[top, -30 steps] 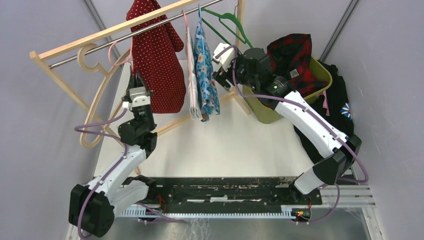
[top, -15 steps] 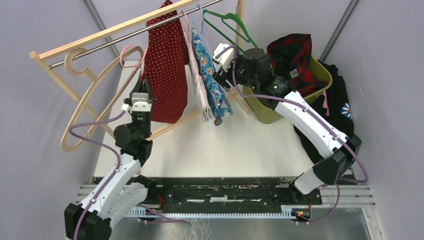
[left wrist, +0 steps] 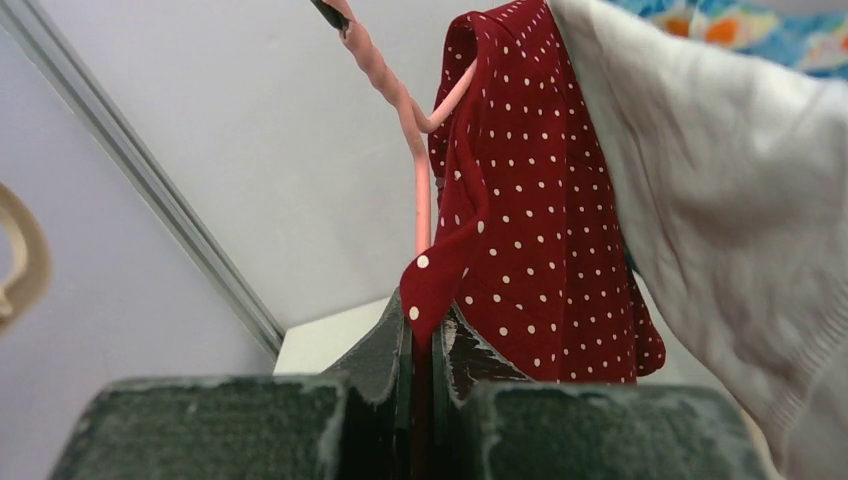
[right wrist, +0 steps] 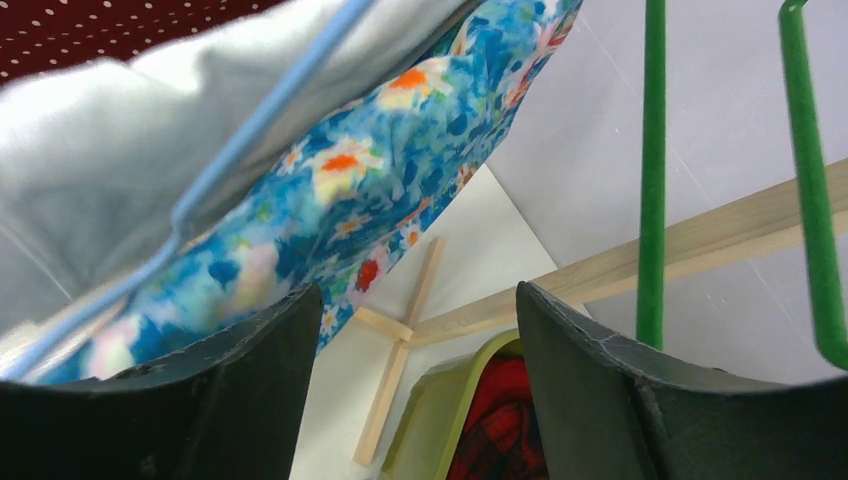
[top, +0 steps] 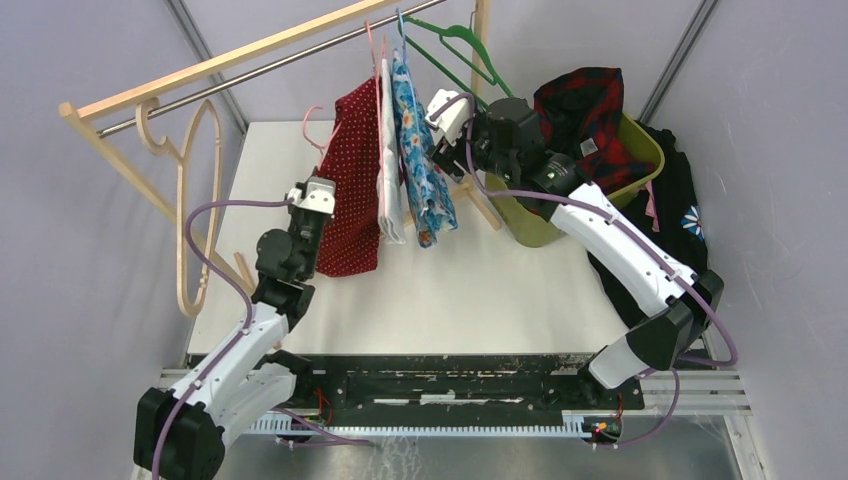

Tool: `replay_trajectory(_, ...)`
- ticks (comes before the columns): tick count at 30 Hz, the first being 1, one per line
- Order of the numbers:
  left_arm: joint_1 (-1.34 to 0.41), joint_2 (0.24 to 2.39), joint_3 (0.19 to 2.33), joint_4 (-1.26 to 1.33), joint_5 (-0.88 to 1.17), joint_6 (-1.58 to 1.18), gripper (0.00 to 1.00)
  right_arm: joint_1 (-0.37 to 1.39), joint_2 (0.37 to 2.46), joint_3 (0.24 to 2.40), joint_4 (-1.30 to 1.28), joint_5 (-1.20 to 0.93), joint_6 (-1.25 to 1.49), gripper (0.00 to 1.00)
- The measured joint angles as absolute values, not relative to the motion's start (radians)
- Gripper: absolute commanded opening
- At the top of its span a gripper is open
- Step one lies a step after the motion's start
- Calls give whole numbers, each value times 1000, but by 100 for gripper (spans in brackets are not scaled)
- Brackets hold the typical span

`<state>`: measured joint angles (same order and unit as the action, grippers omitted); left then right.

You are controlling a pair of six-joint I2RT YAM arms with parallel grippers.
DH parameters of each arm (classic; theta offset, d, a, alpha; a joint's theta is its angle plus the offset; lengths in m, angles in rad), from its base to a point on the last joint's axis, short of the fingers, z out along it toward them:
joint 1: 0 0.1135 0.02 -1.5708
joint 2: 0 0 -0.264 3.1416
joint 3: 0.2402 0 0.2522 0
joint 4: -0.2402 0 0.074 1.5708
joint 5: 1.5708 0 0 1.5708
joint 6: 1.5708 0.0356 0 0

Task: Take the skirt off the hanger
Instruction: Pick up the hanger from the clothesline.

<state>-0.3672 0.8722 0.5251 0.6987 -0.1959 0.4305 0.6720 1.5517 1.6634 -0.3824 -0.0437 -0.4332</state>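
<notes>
The red white-dotted skirt (top: 352, 195) hangs on a pink hanger (top: 310, 120), below the rail (top: 250, 70) and against a white garment (top: 388, 175). My left gripper (top: 322, 190) is shut on the skirt's left edge. In the left wrist view, a fold of the skirt (left wrist: 540, 200) is pinched in my left gripper (left wrist: 427, 325), with the pink hanger (left wrist: 420, 190) just above. My right gripper (top: 440, 140) is open and empty beside a blue floral garment (top: 422, 175). In the right wrist view my right gripper (right wrist: 415, 310) frames the basket and a wooden foot.
A green hanger (top: 450, 45) hangs at the rail's right end. A large wooden hanger (top: 195, 210) hangs at the left. A green basket (top: 530, 228) with a red plaid garment (top: 585, 105) stands at the right, with dark clothes (top: 680, 200) beyond it.
My left gripper has moved right and down with the skirt, which now hangs lower against the white garment. The wooden hanger has swung. The right arm has not moved.
</notes>
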Motion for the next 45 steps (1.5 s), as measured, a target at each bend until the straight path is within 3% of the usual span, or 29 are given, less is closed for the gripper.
replay_trajectory(1, -367, 872, 519, 682, -197, 431, 3, 672, 1549, 1658, -382, -40, -435, 58)
replay_trajectory(3, -367, 870, 508, 660, -199, 430, 3, 672, 1542, 1637, -382, -32, -438, 24)
replay_trajectory(4, -367, 867, 505, 645, -200, 430, 3, 672, 1539, 1624, -383, -25, -433, 13)
replay_trajectory(6, -367, 857, 503, 613, -199, 431, 3, 672, 1538, 1606, -383, -19, -423, 2)
replay_trajectory(11, -367, 778, 503, 516, -202, 430, 3, 668, 1539, 1595, -381, 11, -404, 7)
replay_trajectory(18, -367, 514, 498, 348, -242, 430, 3, 654, 1579, 1649, -353, 51, -393, 28)
replay_trajectory(23, -367, 336, 502, 270, -266, 443, 3, 652, 1613, 1705, -352, 37, -377, 32)
replay_trajectory(30, -367, 305, 627, 153, -242, 469, 3, 652, 1623, 1730, -353, 9, -332, 27)
replay_trajectory(38, -367, 339, 665, 128, -220, 484, 3, 660, 1626, 1649, -396, -49, -273, 3)
replay_trajectory(45, -367, 419, 692, 105, -197, 485, 3, 677, 1655, 1542, -472, -120, -207, 1)
